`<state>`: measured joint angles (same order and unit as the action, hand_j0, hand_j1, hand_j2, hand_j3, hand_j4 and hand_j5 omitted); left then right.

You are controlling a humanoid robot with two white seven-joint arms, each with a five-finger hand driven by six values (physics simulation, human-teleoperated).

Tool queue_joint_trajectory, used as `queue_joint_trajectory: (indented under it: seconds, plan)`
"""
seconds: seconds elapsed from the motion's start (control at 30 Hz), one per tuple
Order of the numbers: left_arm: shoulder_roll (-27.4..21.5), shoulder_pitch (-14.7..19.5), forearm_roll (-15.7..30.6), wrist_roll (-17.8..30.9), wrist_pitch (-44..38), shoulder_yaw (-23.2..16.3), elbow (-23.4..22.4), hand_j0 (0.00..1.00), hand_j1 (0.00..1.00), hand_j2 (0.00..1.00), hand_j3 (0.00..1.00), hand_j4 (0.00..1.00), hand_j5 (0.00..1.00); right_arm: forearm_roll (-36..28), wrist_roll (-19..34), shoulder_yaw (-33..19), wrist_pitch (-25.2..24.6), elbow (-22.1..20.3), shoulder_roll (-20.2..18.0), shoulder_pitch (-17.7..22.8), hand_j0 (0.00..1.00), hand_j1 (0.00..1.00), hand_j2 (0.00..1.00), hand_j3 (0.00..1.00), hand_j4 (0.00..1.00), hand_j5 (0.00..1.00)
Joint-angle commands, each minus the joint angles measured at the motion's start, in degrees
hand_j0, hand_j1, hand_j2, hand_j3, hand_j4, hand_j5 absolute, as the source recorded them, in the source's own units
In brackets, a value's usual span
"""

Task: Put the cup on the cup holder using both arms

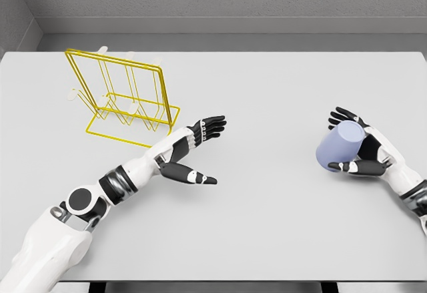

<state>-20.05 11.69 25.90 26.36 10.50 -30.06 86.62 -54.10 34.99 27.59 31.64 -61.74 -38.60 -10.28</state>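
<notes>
Spanning the view: white table (267, 226). Standing far left: yellow wire cup holder (123, 99), pegs pale and hard to make out. Reaching out, fingers spread, holding nothing: left hand (193, 149). Gripping the lilac cup (340, 146), partly hiding it: right hand (363, 153), arm cut off at the edge.
</notes>
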Motion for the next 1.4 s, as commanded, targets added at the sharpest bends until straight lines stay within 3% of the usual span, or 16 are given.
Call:
queue_joint_trajectory:
  seconds: [0.0, 0.2, 0.4, 0.93, 1.37]
  plan:
    - [0.0, 0.0, 0.4, 0.0, 0.0, 0.0, 0.0, 1.00, 1.00, 1.00, 1.00, 1.00, 1.00, -0.1, 0.0, 0.0, -0.1, 0.1, 0.0, 0.0, 0.92, 0.92, 0.92, 0.92, 0.92, 0.92]
    - [0.1, -0.2, 0.5, 0.1, 0.5, -0.2, 0.5, 1.00, 1.00, 1.00, 1.00, 1.00, 1.00, -0.2, 0.0, 0.0, -0.2, 0.9, 0.5, 0.0, 0.78, 0.78, 0.78, 0.78, 0.78, 0.78]
    - [0.5, -0.2, 0.4, 0.2, 1.4, -0.2, 0.3, 1.00, 1.00, 1.00, 1.00, 1.00, 1.00, -0.2, 0.0, 0.0, -0.2, 1.6, 0.5, -0.3, 0.72, 0.72, 0.72, 0.72, 0.72, 0.72]
    - [0.4, -0.2, 0.3, 0.2, 1.4, -0.2, 0.2, 1.00, 1.00, 1.00, 1.00, 1.00, 1.00, 0.3, 0.0, -0.3, 0.5, 0.8, 0.4, -2.1, 0.69, 0.69, 0.69, 0.69, 0.69, 0.69]
    - [0.4, -0.2, 0.3, 0.2, 1.4, -0.2, 0.2, 1.00, 1.00, 1.00, 1.00, 1.00, 1.00, 0.4, 0.0, -0.1, 0.5, -2.2, 1.2, -4.1, 0.68, 0.68, 0.68, 0.68, 0.68, 0.68]
